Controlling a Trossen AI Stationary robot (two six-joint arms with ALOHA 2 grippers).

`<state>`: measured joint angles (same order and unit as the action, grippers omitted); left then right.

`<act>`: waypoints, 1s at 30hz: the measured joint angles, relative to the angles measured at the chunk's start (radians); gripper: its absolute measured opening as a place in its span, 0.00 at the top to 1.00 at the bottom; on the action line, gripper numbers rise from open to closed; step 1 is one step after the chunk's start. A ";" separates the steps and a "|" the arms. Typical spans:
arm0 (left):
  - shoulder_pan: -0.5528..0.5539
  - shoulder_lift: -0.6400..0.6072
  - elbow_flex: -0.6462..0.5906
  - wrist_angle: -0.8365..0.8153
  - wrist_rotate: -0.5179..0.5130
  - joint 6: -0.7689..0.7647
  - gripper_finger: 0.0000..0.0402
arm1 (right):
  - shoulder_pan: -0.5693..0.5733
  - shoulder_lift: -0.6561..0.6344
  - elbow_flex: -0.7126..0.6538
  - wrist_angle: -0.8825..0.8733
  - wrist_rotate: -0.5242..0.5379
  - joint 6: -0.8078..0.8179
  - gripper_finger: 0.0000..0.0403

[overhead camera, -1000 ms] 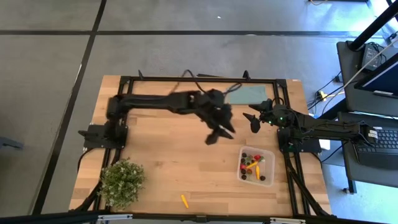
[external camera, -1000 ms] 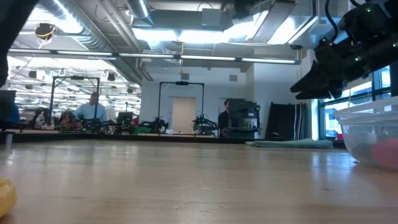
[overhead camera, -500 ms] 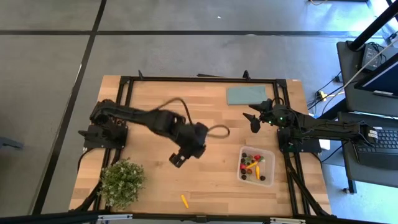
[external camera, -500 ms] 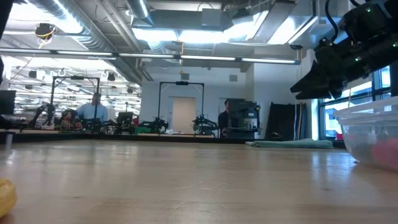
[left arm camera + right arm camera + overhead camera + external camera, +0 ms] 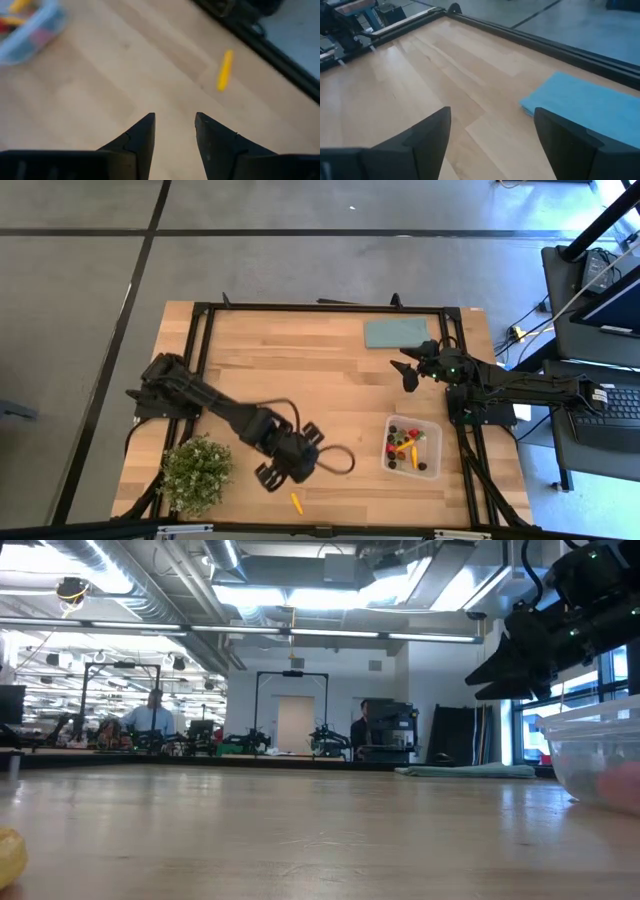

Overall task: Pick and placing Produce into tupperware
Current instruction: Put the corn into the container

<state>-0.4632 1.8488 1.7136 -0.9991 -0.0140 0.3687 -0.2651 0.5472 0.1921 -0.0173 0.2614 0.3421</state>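
The clear tupperware (image 5: 412,446) stands near the table's right edge, holding red, dark and orange-yellow produce; the low view shows its wall (image 5: 595,755). One orange-yellow produce stick (image 5: 296,503) lies on the wood by the near edge, also visible in the left wrist view (image 5: 225,70). My left gripper (image 5: 270,477) hangs open and empty above the table, a little to the far-left of that stick (image 5: 175,125). My right gripper (image 5: 407,372) waits open and empty above the table, on the far side of the tupperware (image 5: 492,130).
A bushy green potted plant (image 5: 195,473) stands at the near left corner, close to my left arm. A flat teal slab (image 5: 395,332) lies at the far right. A black frame (image 5: 320,308) runs round the table. Bare wood lies between the plant and the tupperware.
My left gripper has swept from the far middle of the table toward the near edge and the left, sinking somewhat and turning as it went, and now hangs near the lone orange-yellow stick. It carries nothing.
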 joint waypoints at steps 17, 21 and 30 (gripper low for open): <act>-0.154 0.135 -0.281 0.537 0.056 -0.049 0.72 | 0.000 0.000 0.000 -0.009 0.000 0.119 0.29; -0.172 0.202 -0.282 0.569 0.074 -0.053 0.74 | 0.001 0.000 0.000 -0.014 0.000 0.153 0.29; -0.170 0.282 -0.277 0.615 0.091 -0.057 0.76 | 0.001 0.000 0.000 -0.013 -0.002 0.192 0.29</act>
<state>-0.6332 2.1307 1.4363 -0.3841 0.0769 0.3120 -0.2646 0.5472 0.1921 -0.0304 0.2593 0.5338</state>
